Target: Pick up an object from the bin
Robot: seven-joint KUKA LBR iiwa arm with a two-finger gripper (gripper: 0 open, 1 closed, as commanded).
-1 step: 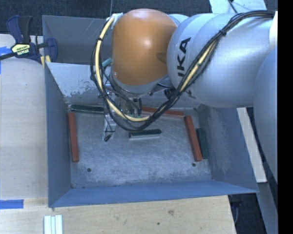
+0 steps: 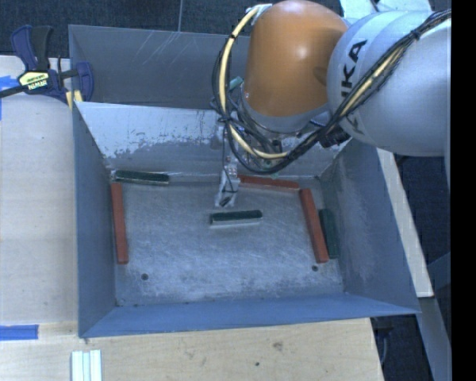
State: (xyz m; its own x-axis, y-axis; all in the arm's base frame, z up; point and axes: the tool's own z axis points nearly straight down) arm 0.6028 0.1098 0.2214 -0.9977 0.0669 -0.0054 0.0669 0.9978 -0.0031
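The jaws hang over the middle of the bin [image 2: 95, 236]; whether they are released or clenched cannot be told. A dark green stick [image 2: 236, 217] lies flat just beneath them, a red stick [image 2: 268, 183] just beside them.

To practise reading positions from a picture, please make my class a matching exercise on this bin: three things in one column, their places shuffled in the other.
Things:
1. hand
2. crosswise red stick
3. front-to-back green stick

Places:
a. right side of the floor
b. just over the middle green stick
c. along the foot of the back wall

Pairs: 1-b, 2-c, 3-a.
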